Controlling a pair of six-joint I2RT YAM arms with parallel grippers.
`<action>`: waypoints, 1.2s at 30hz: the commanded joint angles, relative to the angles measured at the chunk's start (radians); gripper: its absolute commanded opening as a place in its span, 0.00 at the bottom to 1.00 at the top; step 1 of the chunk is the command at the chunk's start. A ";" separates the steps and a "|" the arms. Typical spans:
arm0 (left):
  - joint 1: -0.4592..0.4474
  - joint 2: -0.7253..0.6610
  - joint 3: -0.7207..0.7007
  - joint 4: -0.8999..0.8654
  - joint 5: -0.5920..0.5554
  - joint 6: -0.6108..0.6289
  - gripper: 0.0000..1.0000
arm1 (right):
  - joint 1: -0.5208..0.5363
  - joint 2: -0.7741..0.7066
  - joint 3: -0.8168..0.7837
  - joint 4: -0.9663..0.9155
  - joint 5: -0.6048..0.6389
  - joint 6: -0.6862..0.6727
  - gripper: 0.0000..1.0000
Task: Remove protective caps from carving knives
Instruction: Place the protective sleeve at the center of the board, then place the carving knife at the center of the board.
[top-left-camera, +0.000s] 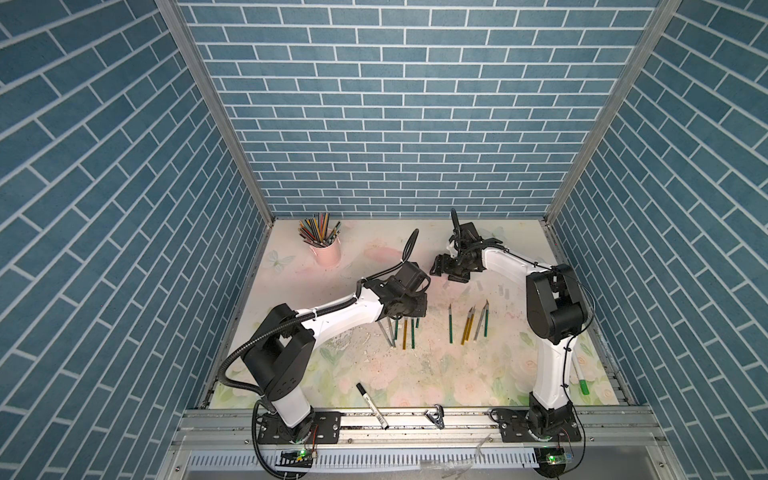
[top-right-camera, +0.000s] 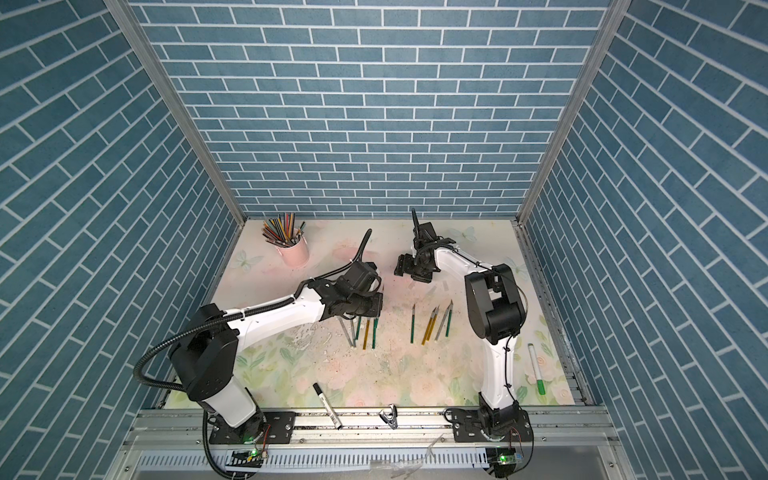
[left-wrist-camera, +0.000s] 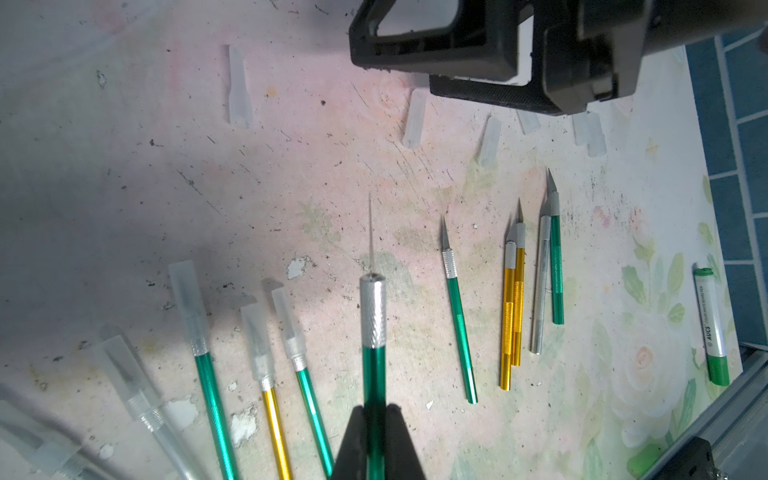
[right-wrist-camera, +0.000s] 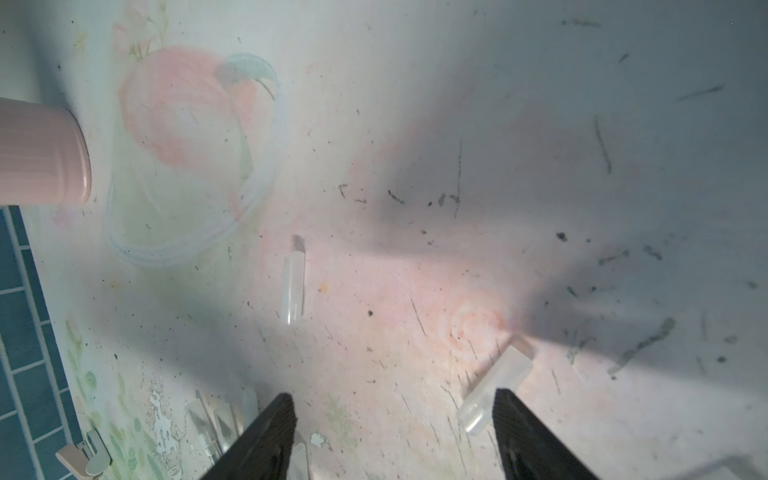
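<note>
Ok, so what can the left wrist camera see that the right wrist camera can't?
Only the left wrist view: the left gripper shut on a green knife with its blade bare, a row of bare knives and a green-capped pen.

Only the right wrist view: the pink cup.

Both: the right gripper, open, loose caps lying on the flowery table, and capped knives, though those are faint in the right wrist view.
</note>
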 joint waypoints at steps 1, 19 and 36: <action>0.002 0.030 0.015 0.000 -0.005 -0.016 0.07 | 0.004 -0.066 -0.027 -0.003 0.009 -0.005 0.77; -0.105 0.198 0.184 -0.116 -0.114 -0.120 0.11 | -0.071 -0.288 -0.245 0.044 0.015 -0.007 0.78; -0.142 0.314 0.274 -0.163 -0.137 -0.198 0.23 | -0.152 -0.448 -0.418 0.024 -0.001 -0.051 0.86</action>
